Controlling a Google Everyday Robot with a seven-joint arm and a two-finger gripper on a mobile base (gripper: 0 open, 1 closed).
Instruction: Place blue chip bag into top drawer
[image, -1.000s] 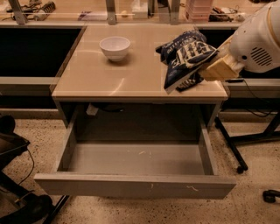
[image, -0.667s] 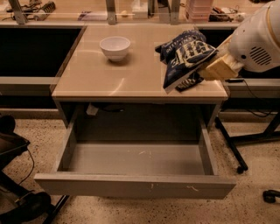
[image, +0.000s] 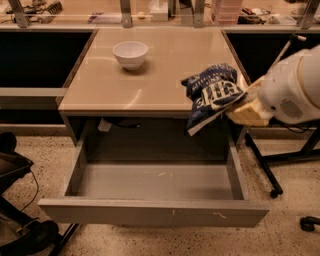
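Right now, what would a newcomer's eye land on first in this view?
The blue chip bag, clamped by the gripper at the front right corner of the table, hangs past the edge, above the right side of the top drawer, which is pulled out wide. A white bowl sits alone toward the back left of the table.

Tan desk (image: 165, 80), glossy top. White bowl (image: 130, 54) upright toward back left, directly on top. Hand (image: 236, 104) at front right corner, clamped on blue chip bag (image: 212, 92) hanging past front edge.
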